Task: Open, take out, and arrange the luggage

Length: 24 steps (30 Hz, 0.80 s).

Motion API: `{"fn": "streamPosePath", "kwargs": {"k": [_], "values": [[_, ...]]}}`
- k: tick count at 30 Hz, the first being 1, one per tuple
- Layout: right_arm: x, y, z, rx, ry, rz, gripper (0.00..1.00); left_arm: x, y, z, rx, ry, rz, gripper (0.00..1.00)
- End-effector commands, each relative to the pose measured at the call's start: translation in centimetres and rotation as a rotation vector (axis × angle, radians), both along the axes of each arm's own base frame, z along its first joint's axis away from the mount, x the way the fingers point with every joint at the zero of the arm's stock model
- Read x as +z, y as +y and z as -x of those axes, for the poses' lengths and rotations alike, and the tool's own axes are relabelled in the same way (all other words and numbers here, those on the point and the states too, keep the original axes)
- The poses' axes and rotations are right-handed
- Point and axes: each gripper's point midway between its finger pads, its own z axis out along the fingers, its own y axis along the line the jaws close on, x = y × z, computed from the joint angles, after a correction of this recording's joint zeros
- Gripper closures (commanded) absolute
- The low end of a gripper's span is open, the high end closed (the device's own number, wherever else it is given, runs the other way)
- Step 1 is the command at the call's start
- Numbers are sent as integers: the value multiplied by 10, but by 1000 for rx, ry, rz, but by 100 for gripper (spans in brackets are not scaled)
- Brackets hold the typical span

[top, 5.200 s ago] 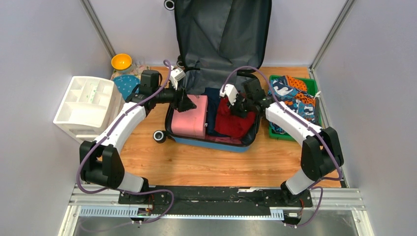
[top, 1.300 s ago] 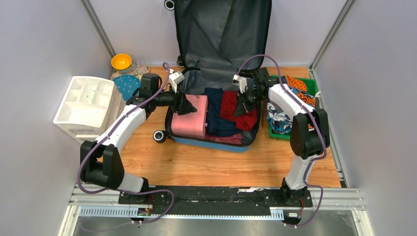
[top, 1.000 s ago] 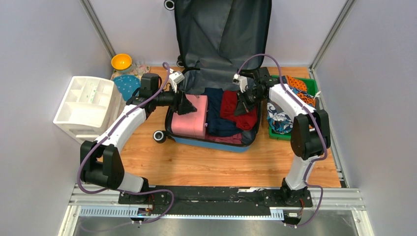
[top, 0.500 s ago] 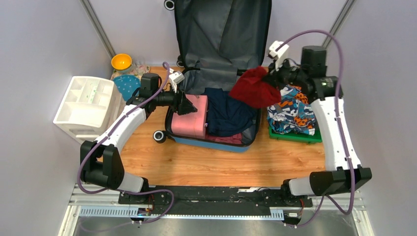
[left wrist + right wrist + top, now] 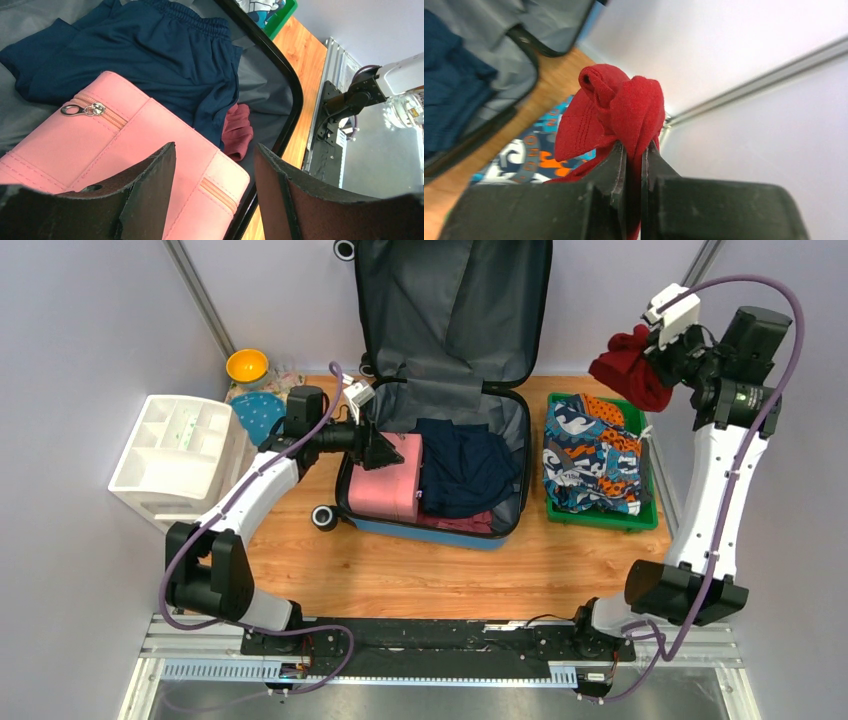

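Much of the luggage (image 5: pixel 450 340) is hidden from you. Its outer shell shows only as a narrow bright-blue strip (image 5: pixel 430 533) along the near edge, too little to make out any pattern. The top of the raised lid is cut off by the overhead view. The case stands open, its dark grey fabric-lined lid leaning upright against the back wall. The black-rimmed base lies on the wooden table, with one black wheel (image 5: pixel 323 517) at its near left corner.

Your left gripper (image 5: pixel 215 155) hangs over the base with its fingers spread wide and nothing between them. Directly beneath them lies a pink zipped rectangular case (image 5: pixel 100 145); you cannot tell whether the fingertips touch it. Beyond the fingertips spreads a crumpled navy-blue garment (image 5: pixel 150 65), and a scrap of maroon cloth (image 5: pixel 240 135) shows from under it.

Your right gripper (image 5: pixel 636 147) is raised high, well to the right of the luggage and clear of it. Its fingers are pinched tight on a bunched red garment (image 5: pixel 619 110), whose lower end is hidden behind them. Below that gripper sits a green plastic tray (image 5: pixel 600 520) holding blue, orange and white patterned fabric (image 5: pixel 590 455).

Letters at the right edge of the left wrist view are cut off and unreadable.
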Motion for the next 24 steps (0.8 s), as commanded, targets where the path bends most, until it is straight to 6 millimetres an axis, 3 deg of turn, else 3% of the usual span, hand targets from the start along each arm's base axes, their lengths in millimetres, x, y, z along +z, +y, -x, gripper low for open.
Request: {"fn": "streamPosePath", "kwargs": {"k": [1, 2, 3, 5, 6, 8, 9, 12, 17, 18, 19, 21, 22, 23, 24], "values": [[42, -40, -36, -1, -217, 167, 100, 20, -4, -11, -13, -47, 42, 33], [43, -49, -42, -10, -226, 187, 100, 20, -4, -11, -12, -44, 41, 33], [31, -57, -57, 5, -209, 189, 100, 19, -4, -12, -8, -45, 38, 33], [40, -67, -70, 18, -253, 234, 100, 17, -3, -13, -4, -39, 28, 33], [26, -71, -85, 46, -234, 231, 100, 15, -3, -14, 0, -34, 24, 33], [24, -73, -97, 92, -260, 299, 100, 12, -2, -15, 2, -23, 10, 33], [11, -73, -107, 134, -254, 310, 100, 12, -2, -15, 3, -19, 6, 33], [-17, -69, -117, 236, -242, 400, 100, 10, -1, -15, 3, -5, -6, 33], [-104, -42, -87, 370, -68, 415, 100, 7, 0, -14, 11, 4, -13, 33], [-104, -36, -73, 383, -74, 459, 100, 7, 1, -13, 11, 3, -13, 33], [-151, -28, -55, 423, 35, 407, 100, 6, 1, -13, 10, 5, -14, 33], [-170, -14, -26, 464, 68, 411, 100, 5, 1, -12, 7, 5, -17, 33], [-211, -6, -4, 522, 149, 400, 100, 5, 0, -13, 6, 5, -17, 33], [-234, -4, 12, 554, 197, 439, 100, 6, 0, -14, 5, 7, -15, 33], [-244, -1, 27, 581, 211, 473, 100, 6, 0, -14, 4, 10, -14, 33]]}}
